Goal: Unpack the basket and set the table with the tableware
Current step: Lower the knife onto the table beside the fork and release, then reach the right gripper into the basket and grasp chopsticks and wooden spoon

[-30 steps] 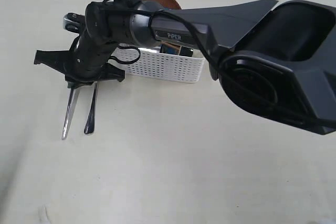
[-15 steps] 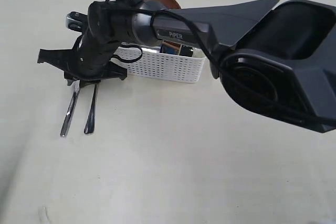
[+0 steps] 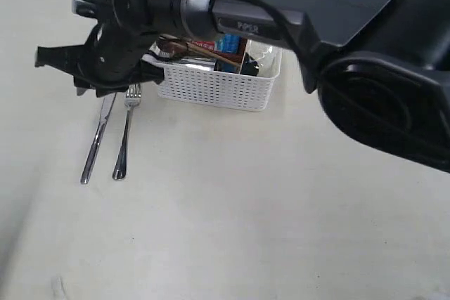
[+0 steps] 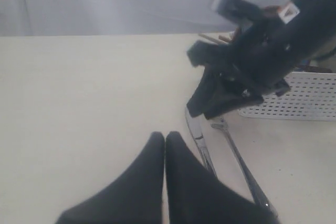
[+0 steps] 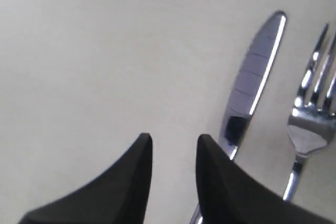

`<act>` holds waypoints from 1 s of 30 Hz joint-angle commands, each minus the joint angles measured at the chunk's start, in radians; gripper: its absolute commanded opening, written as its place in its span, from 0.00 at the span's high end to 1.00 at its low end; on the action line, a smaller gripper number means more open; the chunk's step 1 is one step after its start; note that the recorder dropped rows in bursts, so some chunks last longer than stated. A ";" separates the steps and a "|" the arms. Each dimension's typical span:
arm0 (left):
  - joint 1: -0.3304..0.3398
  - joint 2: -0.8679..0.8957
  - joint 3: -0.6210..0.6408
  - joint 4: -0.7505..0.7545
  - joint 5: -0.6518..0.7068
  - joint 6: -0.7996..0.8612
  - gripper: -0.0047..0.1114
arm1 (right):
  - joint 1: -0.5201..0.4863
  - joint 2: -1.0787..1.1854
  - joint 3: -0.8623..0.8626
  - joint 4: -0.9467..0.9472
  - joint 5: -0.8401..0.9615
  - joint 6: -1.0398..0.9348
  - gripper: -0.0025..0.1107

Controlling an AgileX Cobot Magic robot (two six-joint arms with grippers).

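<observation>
While its two dark fingers stand a little apart, with a strip of bare table (image 5: 79,51) showing between them, the right gripper (image 5: 174,142) holds nothing. It hangs over the tabletop just beside the knife (image 5: 254,72). One finger covers the knife's handle end in the right wrist view, and I cannot tell whether it touches the steel. The fork (image 5: 310,119) lies just beyond the knife, tines the same way as the blade tip. The left wrist view shows what the right one cannot: the left gripper (image 4: 165,139) with its fingertips pressed together on nothing, raised over the table and well apart from the cutlery. From there the right gripper's black body is seen above the blade and tine ends, which lie nearest the basket (image 4: 299,98). Only the exterior view gives the whole layout. The knife (image 3: 98,138) and fork (image 3: 125,135) lie side by side, close and nearly parallel but not touching, just left of the white basket (image 3: 218,89). In the basket a blue packet (image 3: 228,41), a shiny clear item (image 3: 261,57) and some slender red-brown pieces (image 3: 207,50) that I cannot tell apart are visible. The right arm (image 3: 295,19) reaches across the middle from the right, hiding the basket's far rim and the tip of the knife.
</observation>
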 commanded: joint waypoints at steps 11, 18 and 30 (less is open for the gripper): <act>-0.008 -0.003 0.003 0.004 -0.002 -0.003 0.96 | -0.076 -0.388 -0.001 -0.303 0.310 -0.385 0.72; -0.008 -0.003 0.003 0.004 -0.002 -0.003 0.96 | -0.203 -0.414 -0.001 -0.403 0.367 -0.472 0.72; -0.008 -0.003 0.003 0.004 -0.002 -0.003 0.96 | -0.365 -0.350 -0.001 -0.545 0.464 -0.279 0.72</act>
